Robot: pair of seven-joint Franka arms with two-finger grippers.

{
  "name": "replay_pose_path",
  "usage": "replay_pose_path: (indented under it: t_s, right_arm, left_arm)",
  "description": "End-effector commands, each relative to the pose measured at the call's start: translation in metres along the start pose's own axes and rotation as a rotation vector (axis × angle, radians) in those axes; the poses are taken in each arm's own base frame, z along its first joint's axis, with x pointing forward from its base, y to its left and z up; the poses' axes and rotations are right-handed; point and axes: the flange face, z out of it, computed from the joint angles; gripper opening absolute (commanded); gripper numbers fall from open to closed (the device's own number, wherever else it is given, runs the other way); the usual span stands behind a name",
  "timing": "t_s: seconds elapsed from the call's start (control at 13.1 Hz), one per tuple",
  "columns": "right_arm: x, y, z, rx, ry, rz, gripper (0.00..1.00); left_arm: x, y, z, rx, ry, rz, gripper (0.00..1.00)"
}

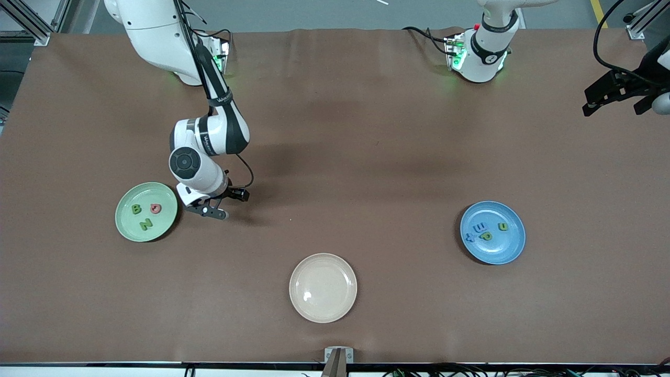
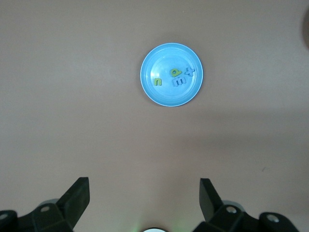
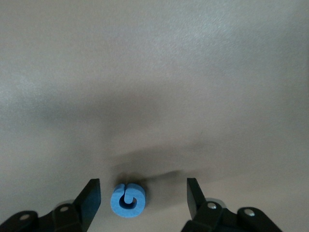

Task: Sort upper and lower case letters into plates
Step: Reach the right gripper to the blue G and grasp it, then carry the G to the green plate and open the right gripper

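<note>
Nearest the camera, a cream plate [image 1: 323,287] is seen empty on the brown desk [image 1: 366,157]. No readable brand is made out. A blue G [image 3: 128,200] lies on the desk between the spread fingers of the right gripper [image 1: 222,205], untouched, just beside the green plate [image 1: 125,230], where B [image 1: 136,209], N [image 1: 145,224] and a pink-red Q [image 1: 155,208] are held. The blue plate [image 1: 510,251] contains n [image 1: 502,226], p [image 1: 487,236], m [image 1: 479,227] and x [image 1: 470,236]. The left gripper [image 1: 615,102] is held wide apart above the desk edge, waiting.
</note>
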Motion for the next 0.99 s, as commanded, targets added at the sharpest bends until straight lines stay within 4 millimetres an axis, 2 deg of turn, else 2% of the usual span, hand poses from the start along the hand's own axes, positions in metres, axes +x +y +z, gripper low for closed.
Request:
replay_pose_path:
  t_s: [0.0, 0.31, 0.61, 0.92]
  right_arm:
    - [-0.007, -0.006, 0.005, 0.031, -0.012, 0.027, 0.74]
    - [-0.013, -0.013, 0.010, 0.025, -0.019, 0.012, 0.60]
    - [-0.016, -0.017, 0.014, 0.026, -0.023, 0.005, 0.38]
    - [-0.016, -0.019, 0.013, 0.026, -0.024, 0.003, 0.23]
  left_arm:
    - [0.000, 0.003, -0.003, -0.016, 0.003, 0.002, 1.00]
    - [0.001, 0.004, -0.003, -0.017, 0.006, 0.004, 1.00]
    - [0.000, 0.004, -0.004, -0.016, 0.008, 0.004, 1.00]
    - [0.001, 0.004, -0.003, -0.017, 0.008, 0.004, 1.00]
